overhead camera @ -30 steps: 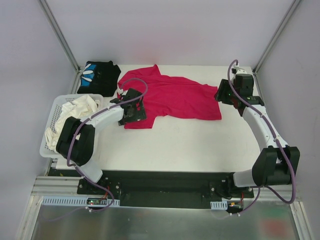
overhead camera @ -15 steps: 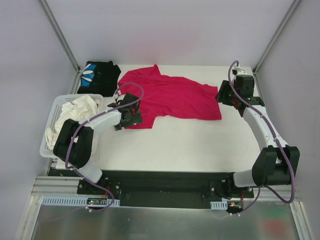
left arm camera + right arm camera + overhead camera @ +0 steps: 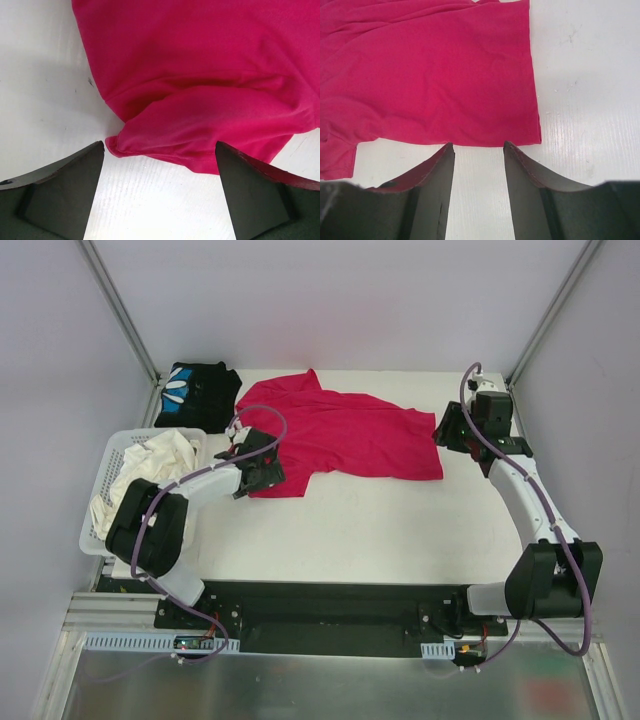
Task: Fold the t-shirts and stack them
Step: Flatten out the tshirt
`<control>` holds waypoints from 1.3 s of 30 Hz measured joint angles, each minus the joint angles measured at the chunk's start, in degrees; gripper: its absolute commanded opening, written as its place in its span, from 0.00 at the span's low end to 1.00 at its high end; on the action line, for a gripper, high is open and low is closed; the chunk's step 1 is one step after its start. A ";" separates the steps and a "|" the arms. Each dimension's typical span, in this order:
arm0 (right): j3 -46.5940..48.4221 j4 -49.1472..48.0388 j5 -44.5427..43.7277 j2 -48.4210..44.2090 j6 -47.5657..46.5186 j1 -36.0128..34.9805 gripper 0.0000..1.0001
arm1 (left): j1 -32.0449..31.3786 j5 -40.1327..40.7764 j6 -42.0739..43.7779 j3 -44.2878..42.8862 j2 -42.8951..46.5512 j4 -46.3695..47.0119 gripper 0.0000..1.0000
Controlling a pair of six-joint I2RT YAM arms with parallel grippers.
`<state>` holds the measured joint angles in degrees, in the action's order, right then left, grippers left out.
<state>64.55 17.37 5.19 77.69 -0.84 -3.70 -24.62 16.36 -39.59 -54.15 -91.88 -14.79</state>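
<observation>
The magenta-red t-shirt (image 3: 350,435) lies spread and rumpled across the middle of the table. A black t-shirt with a blue-and-white print (image 3: 198,390) sits folded at the back left corner. My left gripper (image 3: 262,475) is low at the red shirt's near-left corner. In the left wrist view it (image 3: 160,148) stands wide open, with a folded hem of the shirt (image 3: 200,75) just beyond its tips and bare table between the fingers. My right gripper (image 3: 446,430) is above the shirt's right edge. It (image 3: 478,145) is open, its tips well above the hem (image 3: 430,75), holding nothing.
A white lattice basket (image 3: 112,455) holding pale crumpled cloth (image 3: 150,465) stands at the left edge, close to my left arm. Metal frame posts (image 3: 120,310) rise at the back corners. Bare white tabletop (image 3: 380,530) runs along the near side.
My left gripper has slid off the red shirt toward its near-left corner. The right gripper has shifted slightly to the right and its jaws have narrowed a little.
</observation>
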 measured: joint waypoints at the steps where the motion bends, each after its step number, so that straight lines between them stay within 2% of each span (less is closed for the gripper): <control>1: 0.00 0.00 0.00 -0.09 0.00 0.04 0.46 | 0.09 -0.11 0.00 0.55 0.00 0.85 0.95; 6: 0.00 0.02 0.00 -0.17 0.00 0.20 0.45 | 0.76 -0.48 -0.52 4.20 0.79 2.69 0.99; 11: 0.00 0.00 0.02 -0.15 0.00 0.20 0.44 | 2.05 1.16 -0.92 9.53 6.84 2.05 0.99; 16: 0.00 0.02 0.07 -0.15 0.00 0.20 0.42 | 6.93 1.84 -0.63 10.05 9.97 2.40 0.96; 23: 0.00 0.02 0.04 -0.15 0.00 0.22 0.41 | 8.22 1.18 0.22 9.97 9.79 3.02 0.89; 31: 0.00 0.02 0.07 -0.15 0.00 0.24 0.40 | 7.58 -1.33 2.01 9.97 9.53 4.09 0.87; 34: 0.00 0.02 0.09 -0.15 0.02 0.24 0.39 | 6.56 -2.78 3.34 9.73 8.20 4.48 0.83; 35: 0.00 0.02 0.09 -0.15 0.02 0.24 0.39 | 6.54 -3.13 3.63 9.60 7.52 4.55 0.78; 39: 0.00 0.02 0.07 -0.15 0.02 0.24 0.39 | 5.79 -4.76 5.29 9.46 4.72 4.85 0.77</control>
<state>64.55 17.39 5.26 77.54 -0.82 -3.46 -18.83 11.60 -34.30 -44.69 -87.15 -9.93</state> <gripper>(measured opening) 0.391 0.774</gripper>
